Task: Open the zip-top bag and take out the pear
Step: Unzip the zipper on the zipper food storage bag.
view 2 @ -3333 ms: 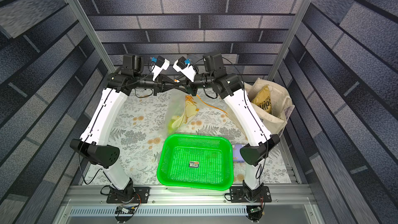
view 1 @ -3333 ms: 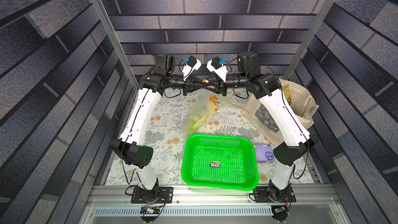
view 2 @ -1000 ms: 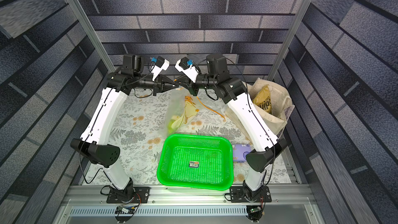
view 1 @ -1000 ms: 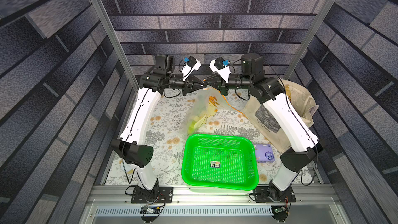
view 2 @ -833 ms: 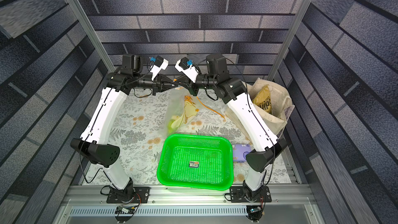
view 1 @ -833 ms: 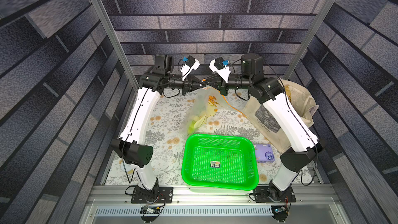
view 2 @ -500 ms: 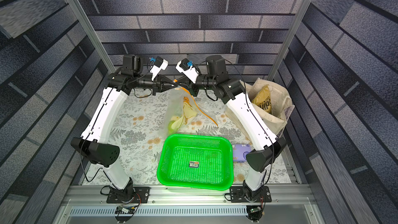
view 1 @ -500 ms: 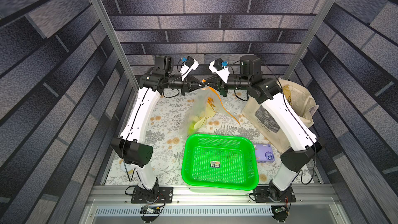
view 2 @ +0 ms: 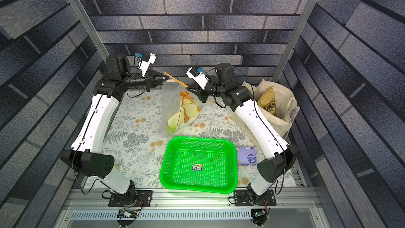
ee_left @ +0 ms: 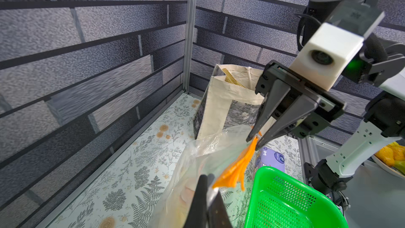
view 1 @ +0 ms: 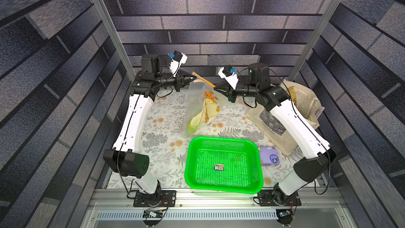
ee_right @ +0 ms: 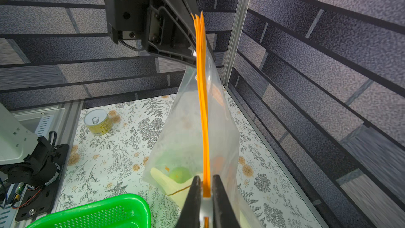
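The zip-top bag [view 1: 192, 108] is hanging just above the centre of both top views, with the pear [ee_right: 180, 174] sitting low inside it. The left gripper [view 1: 194, 76] and right gripper [view 1: 215, 88] are each clamping its orange zip strip [view 1: 203, 80] at separate points. 1 green basket [view 1: 219, 189] is lying below.

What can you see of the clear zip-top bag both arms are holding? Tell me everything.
The zip-top bag is large, clear, crinkly plastic with an orange zip strip along its top edge. It hangs from that strip, which is stretched at a slant between the left gripper and the right gripper, both shut on it. The strip's layers lie together, not gaping. Inside, a green pear sits at the bottom; a cream giraffe is printed on the bag itself.
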`<state>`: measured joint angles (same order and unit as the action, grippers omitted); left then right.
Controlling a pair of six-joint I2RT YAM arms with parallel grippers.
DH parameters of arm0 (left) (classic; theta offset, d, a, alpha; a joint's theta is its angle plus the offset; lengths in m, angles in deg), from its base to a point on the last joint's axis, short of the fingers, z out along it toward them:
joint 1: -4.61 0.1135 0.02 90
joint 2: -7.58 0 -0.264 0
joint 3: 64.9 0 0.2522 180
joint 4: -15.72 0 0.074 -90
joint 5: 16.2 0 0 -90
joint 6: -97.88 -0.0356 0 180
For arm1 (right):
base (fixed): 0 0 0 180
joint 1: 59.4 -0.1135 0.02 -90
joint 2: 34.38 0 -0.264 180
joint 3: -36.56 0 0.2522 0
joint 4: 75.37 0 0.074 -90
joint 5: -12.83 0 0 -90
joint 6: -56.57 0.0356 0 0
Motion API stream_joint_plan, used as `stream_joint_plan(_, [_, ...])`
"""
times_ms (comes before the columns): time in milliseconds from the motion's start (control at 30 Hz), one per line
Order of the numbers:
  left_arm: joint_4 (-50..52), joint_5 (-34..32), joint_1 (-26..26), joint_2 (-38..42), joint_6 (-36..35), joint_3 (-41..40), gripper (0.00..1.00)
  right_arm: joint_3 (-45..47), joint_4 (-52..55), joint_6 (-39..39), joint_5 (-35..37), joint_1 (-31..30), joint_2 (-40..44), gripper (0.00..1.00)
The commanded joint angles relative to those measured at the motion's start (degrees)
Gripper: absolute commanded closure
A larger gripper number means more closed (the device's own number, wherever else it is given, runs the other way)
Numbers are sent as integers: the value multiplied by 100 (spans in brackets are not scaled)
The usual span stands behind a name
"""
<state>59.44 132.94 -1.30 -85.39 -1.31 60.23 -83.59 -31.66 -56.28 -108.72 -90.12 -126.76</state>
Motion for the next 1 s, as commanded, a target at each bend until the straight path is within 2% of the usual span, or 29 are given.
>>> stream_joint_plan(0, [-911, -927, 273, 351, 514, -169, 100, 381, 251, 110, 285, 168, 380, 88])
stream_joint_plan(200, [-1171, -1648, 863, 439, 1153, -201, 100, 1224, 140, 142, 490, 503, 883, 88])
stream_joint_plan(267, [-1202, -1648, 1045, 383, 1330, -145, 100, 1464, 58, 186, 543, 635, 1013, 87])
stream_joint_plan(400, [-965, -1825, 1127, 303, 1186, 42, 100, 1768, -144, 293, 574, 907, 1098, 87])
stream_joint_plan(600, [-957, -1946, 1189, 223, 1165, 67, 100, 1680, -331, 509, 468, 1070, 862, 85])
stream_joint_plan(633, [-973, -1948, 1191, 206, 1172, 69, 100, 1645, -409, 596, 427, 1076, 824, 82])
stream_joint_plan(667, [-994, -1940, 1195, 194, 1181, 64, 100, 1618, -499, 686, 413, 1082, 781, 74])
stream_joint_plan(700, [-1076, -1909, 1190, 165, 1212, 64, 100, 1589, -614, 817, 399, 1071, 733, 60])
stream_joint_plan(733, [-1190, -1830, 1189, 134, 1270, 68, 100, 1556, -737, 949, 349, 1072, 694, 49])
stream_joint_plan(833, [-1431, -1664, 1151, -74, 1492, 278, 100, 1498, -1071, 1297, 32, 1075, 596, 39])
stream_joint_plan(967, [-1062, -2119, 1011, -665, 1500, 1193, 100, 1566, -1306, 1572, -66, 1080, 563, 36])
